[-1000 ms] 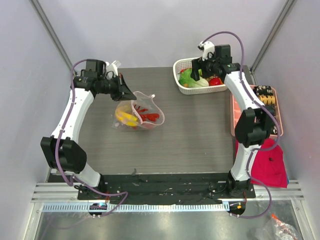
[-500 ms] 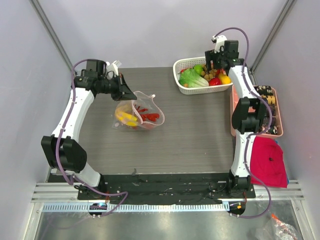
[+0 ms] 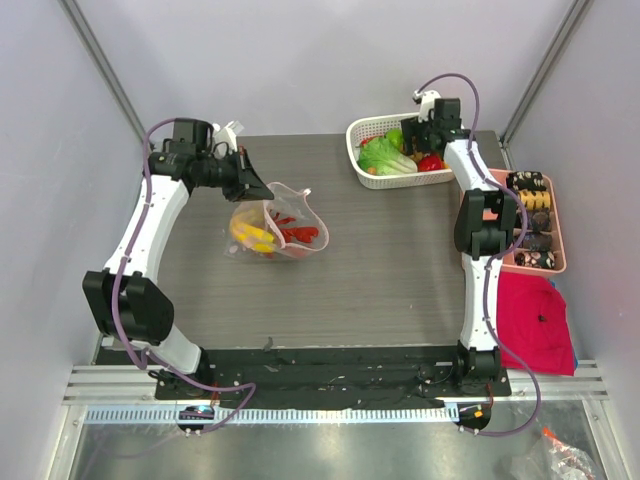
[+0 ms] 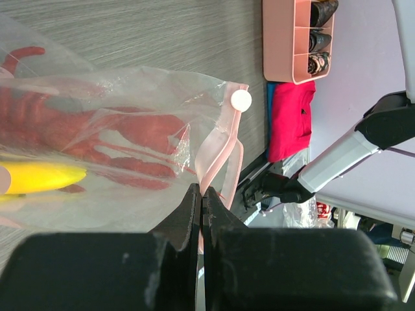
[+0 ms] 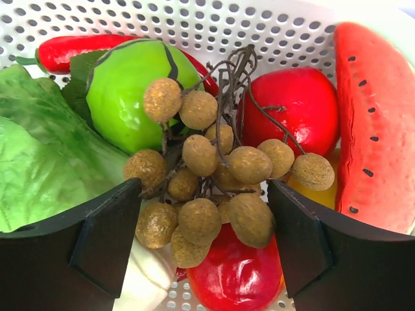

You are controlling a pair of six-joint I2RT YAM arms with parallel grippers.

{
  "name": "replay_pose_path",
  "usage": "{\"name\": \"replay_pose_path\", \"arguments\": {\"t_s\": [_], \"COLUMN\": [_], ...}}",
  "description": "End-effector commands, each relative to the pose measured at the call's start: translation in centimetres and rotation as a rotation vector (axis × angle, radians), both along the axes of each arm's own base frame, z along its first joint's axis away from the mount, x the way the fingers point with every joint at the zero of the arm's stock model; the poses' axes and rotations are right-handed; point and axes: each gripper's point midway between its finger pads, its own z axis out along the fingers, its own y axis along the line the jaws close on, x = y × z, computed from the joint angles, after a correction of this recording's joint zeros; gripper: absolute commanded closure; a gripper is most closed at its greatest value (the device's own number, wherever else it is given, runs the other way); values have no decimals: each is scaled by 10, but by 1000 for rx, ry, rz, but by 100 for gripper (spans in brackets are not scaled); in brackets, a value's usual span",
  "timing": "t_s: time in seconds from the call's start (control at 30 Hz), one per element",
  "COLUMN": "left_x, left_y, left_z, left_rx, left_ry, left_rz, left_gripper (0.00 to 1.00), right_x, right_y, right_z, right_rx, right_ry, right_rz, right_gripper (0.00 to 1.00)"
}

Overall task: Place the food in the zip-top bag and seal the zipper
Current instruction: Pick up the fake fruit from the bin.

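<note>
My left gripper (image 3: 251, 184) is shut on the pinkish zipper (image 4: 217, 152) at the mouth of the clear zip-top bag (image 3: 277, 231) and holds that edge up. Yellow bananas (image 3: 250, 236) and red pieces (image 3: 298, 235) lie inside the bag. My right gripper (image 5: 204, 223) is open, low in the white lattice basket (image 3: 362, 131). Its fingers (image 5: 104, 243) stand on either side of the brown berry cluster (image 5: 207, 188). Around the cluster lie a green round fruit (image 5: 123, 91), a red chilli pepper (image 5: 68, 48), red pieces (image 5: 295, 107) and a watermelon slice (image 5: 376, 123).
Green lettuce (image 3: 383, 157) fills the basket's left half. A pink compartment tray (image 3: 556, 228) with dark items sits by the right wall, and a red cloth (image 3: 535, 325) lies in front of it. Pale walls close in the table on three sides.
The right wrist swung out toward the basket's far right corner, then came back over the basket's right half and dropped close to the berry cluster. The left arm and bag have not moved.
</note>
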Motion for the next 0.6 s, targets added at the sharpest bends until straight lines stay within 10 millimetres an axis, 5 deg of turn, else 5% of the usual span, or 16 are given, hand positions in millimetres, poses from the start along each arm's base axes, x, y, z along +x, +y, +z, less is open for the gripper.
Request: {"name": "replay_pose_path", "arguments": {"t_s": [0.0,0.13,0.27,0.57], "left_x": [5,3,4,5], "left_y": [0,0,1,-2], "left_z": [8,5,6,9], "left_rx": [-9,-3,2,-17], "left_ry": [-50,-36,-40,-34], "left_rz": [-18,-22,-25,-21], "left_gripper": [100,100,100,100], "right_x": [16,20,19,7], "right_y": [2,0,2,4], "right_z": [29,23,31,94], "right_rx": [29,32,48,104], "right_ry": [-101,-103,-112,-202], "right_rz": [-7,-23,-23,-26], "right_gripper": [18,27,52,99]}}
